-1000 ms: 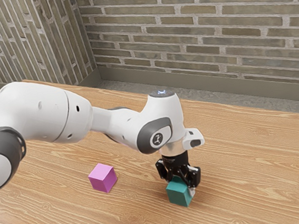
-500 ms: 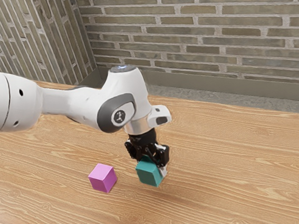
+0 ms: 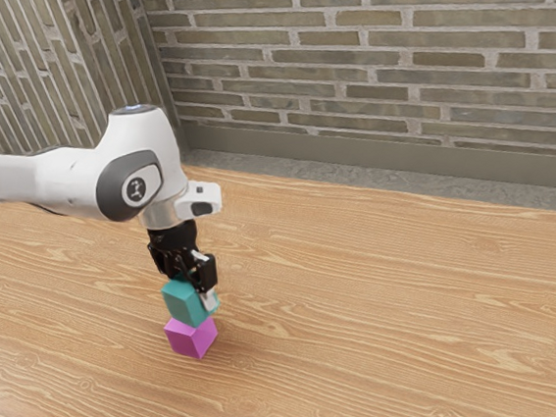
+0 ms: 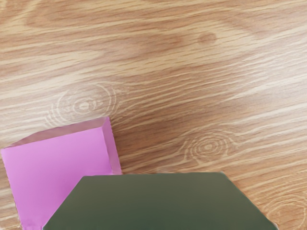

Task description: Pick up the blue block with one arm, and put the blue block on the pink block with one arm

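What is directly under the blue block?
The pink block lies under the blue block, on the wooden table. The blue block covers part of its top, so whether the two touch cannot be seen.

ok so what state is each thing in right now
black two-finger gripper, shut on the teal-blue cube block
teal-blue cube block, held off the table, just above the pink cube block, contact unclear
pink cube block, resting on the wooden table, not gripped
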Robot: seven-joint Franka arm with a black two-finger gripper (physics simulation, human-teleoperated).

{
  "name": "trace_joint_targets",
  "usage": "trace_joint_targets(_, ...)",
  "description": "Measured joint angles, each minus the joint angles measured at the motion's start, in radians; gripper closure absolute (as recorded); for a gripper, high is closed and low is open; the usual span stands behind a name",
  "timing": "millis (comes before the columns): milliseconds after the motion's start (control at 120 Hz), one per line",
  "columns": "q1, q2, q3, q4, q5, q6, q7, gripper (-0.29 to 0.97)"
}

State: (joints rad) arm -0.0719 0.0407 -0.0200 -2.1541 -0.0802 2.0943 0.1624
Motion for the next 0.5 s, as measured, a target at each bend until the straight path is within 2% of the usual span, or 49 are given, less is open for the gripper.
trace_joint_targets(292, 0.105, -0.008, -0.014, -0.038, 0.007, -0.024, 0.130, 0.35)
trace_joint_targets(500, 0.072, 0.021, -0.013, -0.026, 0.002, -0.023, 0.153, 0.34)
